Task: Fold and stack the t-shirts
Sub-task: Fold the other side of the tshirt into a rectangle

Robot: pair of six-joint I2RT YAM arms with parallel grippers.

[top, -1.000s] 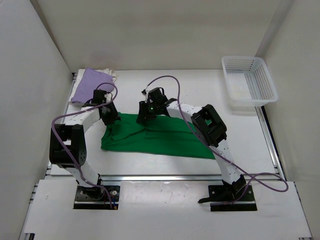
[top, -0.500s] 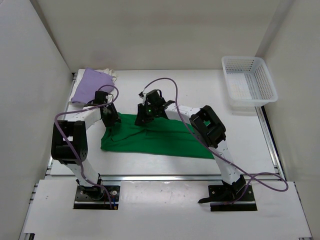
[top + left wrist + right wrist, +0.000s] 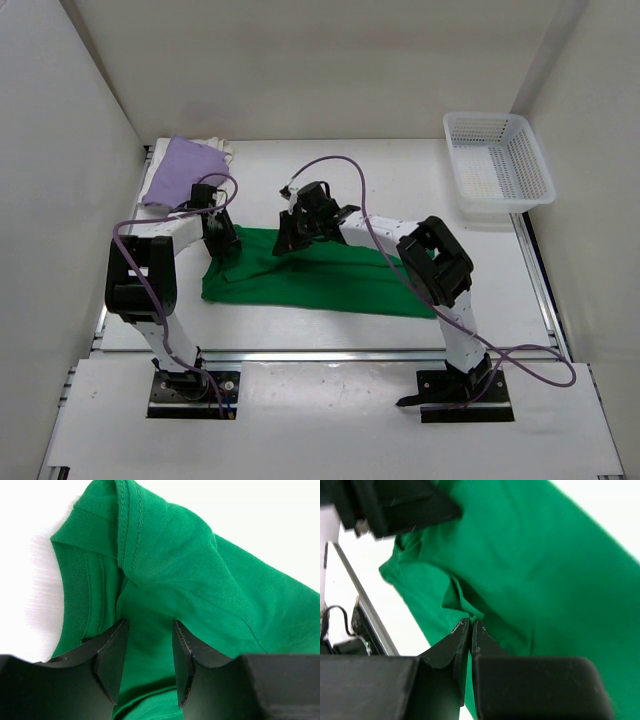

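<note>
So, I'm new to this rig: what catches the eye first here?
A bright green t-shirt lies spread out in the middle. The right gripper is shut above the cloth near its far edge, and the left gripper stands open over its left end. A lavender t-shirt sits far left.
</note>
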